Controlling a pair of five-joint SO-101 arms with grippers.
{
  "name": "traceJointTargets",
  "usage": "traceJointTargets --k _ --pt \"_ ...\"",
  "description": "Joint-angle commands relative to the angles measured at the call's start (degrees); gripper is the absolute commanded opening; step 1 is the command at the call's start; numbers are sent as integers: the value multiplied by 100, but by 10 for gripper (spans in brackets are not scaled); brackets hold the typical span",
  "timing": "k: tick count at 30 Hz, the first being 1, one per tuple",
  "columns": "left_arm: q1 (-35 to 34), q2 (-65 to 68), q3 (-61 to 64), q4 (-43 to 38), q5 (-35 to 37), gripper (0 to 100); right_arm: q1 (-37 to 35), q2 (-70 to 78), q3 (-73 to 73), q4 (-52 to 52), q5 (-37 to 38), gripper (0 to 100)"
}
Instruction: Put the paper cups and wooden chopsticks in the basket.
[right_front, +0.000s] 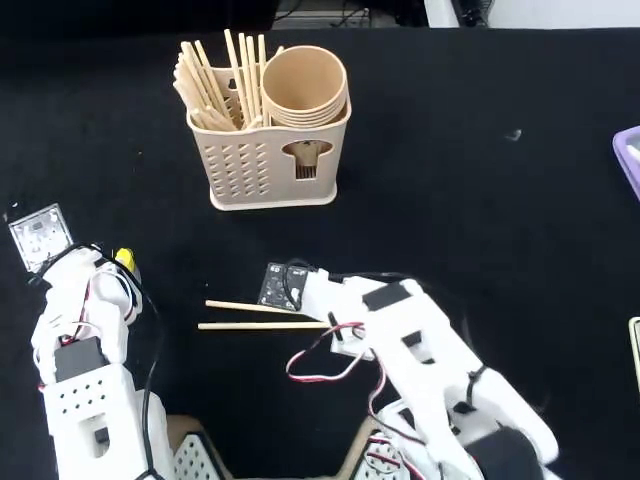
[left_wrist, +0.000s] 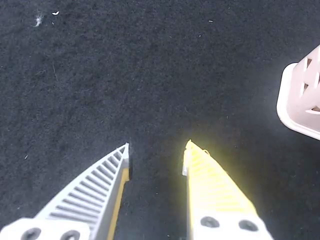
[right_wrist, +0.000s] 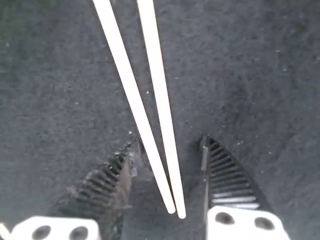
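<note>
Beige perforated basket (right_front: 260, 165); pale chopsticks (right_front: 260, 325); black table (right_front: 480, 200).

We've got bright, even light from above: table (right_front: 480, 200) matte black, chopsticks (right_wrist: 161, 100) lit pale w/ faint shadows.

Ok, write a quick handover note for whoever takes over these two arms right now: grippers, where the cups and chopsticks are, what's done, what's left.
Left gripper: open and holding nothing, over the black cloth table, near a corner of the beige perforated plastic basket.
Right gripper: open, with the ends of two loose wooden chopsticks between its fingers, not gripped. They lie flat on the table in front of the basket.
Done: stacked brown paper cups sit in one basket compartment, and a bundle of wooden chopsticks stands in the other.
Left: grasp the two loose chopsticks and add them to the bundle.
</note>
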Motion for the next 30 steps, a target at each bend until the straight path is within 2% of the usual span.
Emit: traceJointTargets --k 1,6,11,17,20,24,27,30 --pt "-13 -79 -48 -97 0 177 79 585 -505 299 97 181" --pt "-13 -79 -48 -97 0 177 -9 1560 -1253 695 246 5" --pt "-31 -79 -40 -88 0 177 237 1297 -1516 721 70 11" --pt "-22 -79 -40 -97 0 177 598 -743 -1675 1468 -114 11" --pt "-22 -88 -40 -97 0 177 431 -2123 -1833 1925 -712 11" --pt "-22 -88 -48 -97 0 177 -193 -3802 -2369 2207 -1688 11" --pt "-22 -88 -48 -97 0 177 -510 -4242 -2730 1864 -2462 11" --pt "-31 -88 -48 -97 0 177 -501 -4031 -2800 1064 -3138 11"
